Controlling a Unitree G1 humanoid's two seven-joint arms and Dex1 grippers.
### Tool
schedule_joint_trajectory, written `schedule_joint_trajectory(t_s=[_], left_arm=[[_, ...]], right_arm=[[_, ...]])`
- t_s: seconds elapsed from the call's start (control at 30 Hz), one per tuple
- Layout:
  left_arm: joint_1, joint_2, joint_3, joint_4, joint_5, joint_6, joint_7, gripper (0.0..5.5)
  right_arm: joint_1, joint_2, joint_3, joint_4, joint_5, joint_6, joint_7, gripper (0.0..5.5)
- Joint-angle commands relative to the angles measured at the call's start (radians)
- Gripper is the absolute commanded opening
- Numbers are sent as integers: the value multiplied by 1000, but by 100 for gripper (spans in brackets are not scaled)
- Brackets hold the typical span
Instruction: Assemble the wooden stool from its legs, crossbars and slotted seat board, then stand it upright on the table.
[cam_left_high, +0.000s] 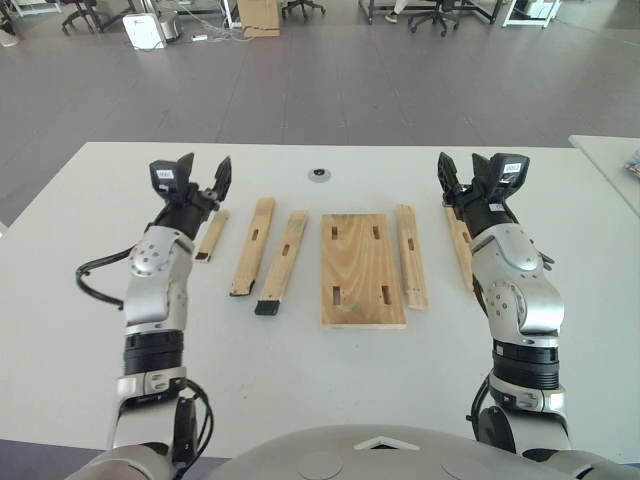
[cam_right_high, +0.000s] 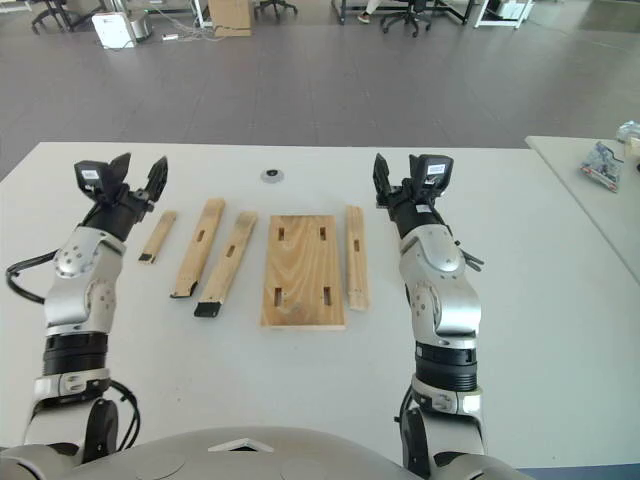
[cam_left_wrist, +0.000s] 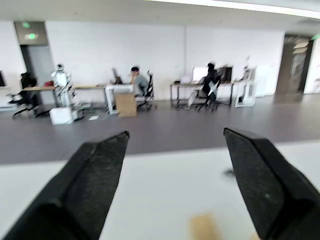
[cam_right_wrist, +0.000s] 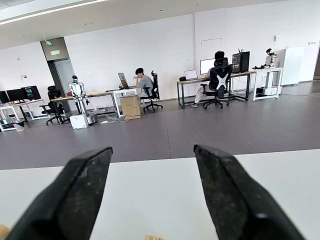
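- On the white surface (cam_left_high: 90, 330), in the left eye view, the slotted seat board (cam_left_high: 363, 268) lies flat at the centre with its four slots facing up.
- At the board's 9 o'clock three wooden pieces lie side by side without touching. Nearest the board is a long leg (cam_left_high: 284, 256) with a dark cap on its near end, then a second slotted leg (cam_left_high: 254, 245), and farthest out a short crossbar (cam_left_high: 212, 236).
- At the board's 3 o'clock a narrow slotted strip (cam_left_high: 410, 255) lies just beside its edge. Further toward 3 o'clock an outer strip (cam_left_high: 459, 245) is partly hidden under the right arm.
- A small round disc (cam_left_high: 320, 175) sits at the board's 12 o'clock, apart from all the wood.
- The left tool (cam_left_high: 205, 172) is near the far end of the short crossbar, at its 12 o'clock, with jaws spread and holding nothing. The right tool (cam_left_high: 463, 172) is by the far end of the outer strip, also spread and empty.
- The right eye view gives the same layout. At 2 o'clock a small packet (cam_right_high: 605, 160) lies on a neighbouring table (cam_right_high: 580, 190).
- In the left wrist view the two dark fingers (cam_left_wrist: 95, 190) stand wide apart with pale surface between them. A blurred bit of wood (cam_left_wrist: 205, 227) shows there, but I cannot tell which piece it is.
- In the right wrist view the fingers (cam_right_wrist: 75, 200) are likewise apart, with bare surface between them.
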Motion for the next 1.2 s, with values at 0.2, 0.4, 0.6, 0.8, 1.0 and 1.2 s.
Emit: schedule_joint_trajectory(t_s=[0.2, 0.4, 0.6, 0.8, 1.0, 1.2], left_arm=[[48, 93, -47, 161, 25, 207, -122, 351], [21, 126, -103, 284, 108, 217, -121, 351], [-1, 106, -129, 395, 108, 220, -177, 321], [-5, 108, -118, 436, 97, 226, -203, 225], [-5, 105, -110, 449, 94, 229, -205, 132], [-44, 90, -51, 400, 74, 143, -139, 130]], right_arm=[[-2, -4, -5, -23, -15, 26, -7, 307], [-9, -4, -4, -36, -15, 38, -6, 307], [-13, 0, -3, -38, -15, 35, -6, 309], [-14, 7, -8, -34, -7, 44, -10, 309], [-23, 7, -11, -29, -3, 47, -8, 309], [-40, 8, -15, -19, 2, 47, -8, 309]])
